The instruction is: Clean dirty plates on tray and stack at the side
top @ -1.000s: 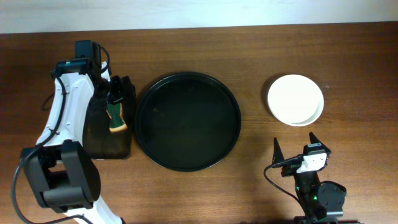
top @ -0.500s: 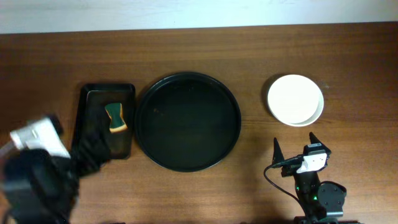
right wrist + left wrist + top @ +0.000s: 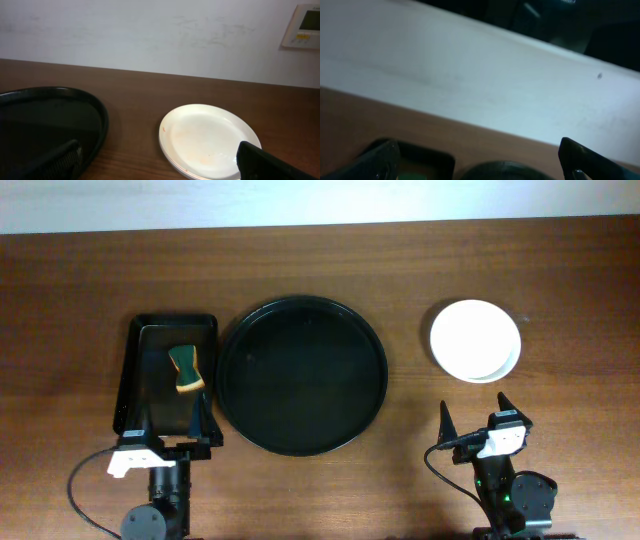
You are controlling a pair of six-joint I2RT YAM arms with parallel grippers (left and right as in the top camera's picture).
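Both claws stand released, jaws spread wide with nothing between them. We see the right gripper (image 3: 475, 412) low in the right part of the overhead frame, its two dark fingers pointing up the picture toward the plates (image 3: 475, 340). The left gripper (image 3: 168, 425) sits low on the left, with its fingertips over the near end of a small rectangular tray (image 3: 128, 375).

We find the plates in a stack on the bare wood in the upper right of the overhead frame, well apart from the round black tray (image 3: 300, 375). A lower plate peeks out past the top one along the lower right edge, but we cannot count the stack. In the right wrist view the top plate looks nearly white, with a faint orange trace near its close edge.

The round tray lies in the middle of the overhead frame with nothing on it, its raised rim catching a little light. Just beside it, to the left, is the rectangular tray, and on that a green and yellow sponge (image 3: 185, 368) lies slightly tilted.

All of this rests on a brown wooden table (image 3: 400, 260), with a pale wall along the top edge. The left wrist view is blurred; we make out only wall, a strip of wood and dark tray edges at the bottom.
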